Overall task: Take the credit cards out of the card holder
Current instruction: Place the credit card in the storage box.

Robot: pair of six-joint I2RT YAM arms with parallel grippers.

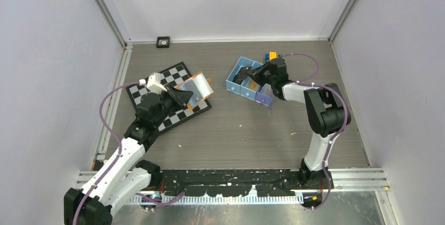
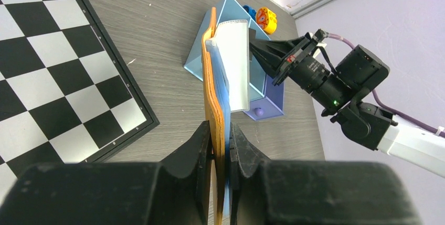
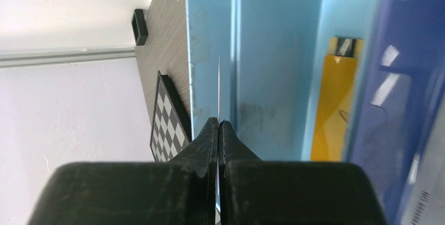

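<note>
Left arm: comes up from the near left corner and reaches toward 1 o'clock across the checkerboard (image 1: 157,107). The left gripper (image 1: 182,97) is clenched on the card holder (image 1: 197,88), which it holds up on edge at the board's 3 o'clock side. In the wrist view both fingers (image 2: 202,146) clamp the holder's near end, with the board's black rim at 9 o'clock of them.

Room: bare grey tabletop (image 1: 236,130) lies between the board and the blue tray (image 1: 231,81). The left wall is well apart.

Card holder (image 2: 214,88): the orange cover stands upright and slightly bowed. The pale clear sleeves (image 2: 234,62) fan away from it toward 3 o'clock. A light-blue layer lies against the cover; sleeve or card, cannot tell.

Right arm: the base is at the near right, the upper arm is upright and the elbow is folded. The forearm runs toward 10 o'clock to the tray. The right gripper (image 3: 218,126) has its fingertips pressed together on a thin card (image 3: 218,86) seen edge-on. The card is over the left one of the two light-blue compartments. A yellow card (image 3: 333,115) lies in the tray beside the purple compartment (image 3: 404,78). A small yellow-and-blue block (image 1: 271,56) sits at the tray's 1 o'clock, near the back wall.
</note>
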